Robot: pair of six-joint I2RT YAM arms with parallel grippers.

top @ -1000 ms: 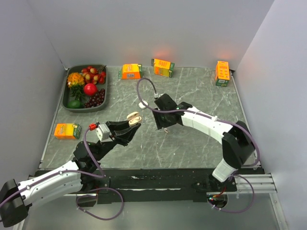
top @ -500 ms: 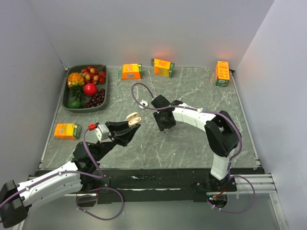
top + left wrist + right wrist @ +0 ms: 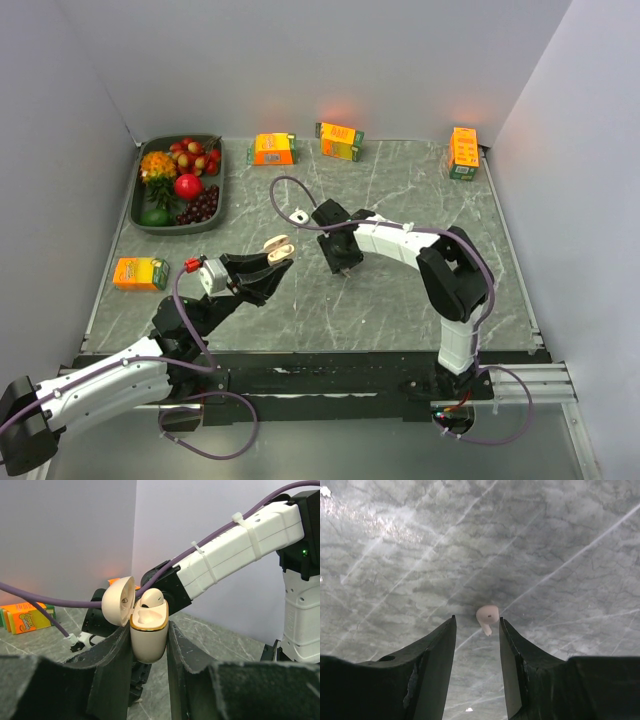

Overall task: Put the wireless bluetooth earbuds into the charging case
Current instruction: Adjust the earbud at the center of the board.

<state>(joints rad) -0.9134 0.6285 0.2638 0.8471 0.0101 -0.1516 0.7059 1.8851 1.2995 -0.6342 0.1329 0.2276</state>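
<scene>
While left jaws clamp the glossy rounded charging case (image 3: 148,635), right jaws stand apart around a white earbud (image 3: 487,616).

The charging case (image 3: 148,637) is beige, earbud (image 3: 487,616) white, table (image 3: 545,540) grey and veined.

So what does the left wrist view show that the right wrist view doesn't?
Only the left wrist view: the left gripper clamping the open charging case, one earbud seated inside, the right arm and an orange carton behind. Only the right wrist view: the second earbud lying on the table between the open jaws of the right gripper, untouched as far as shows. Both: the grey marbled table.
</scene>
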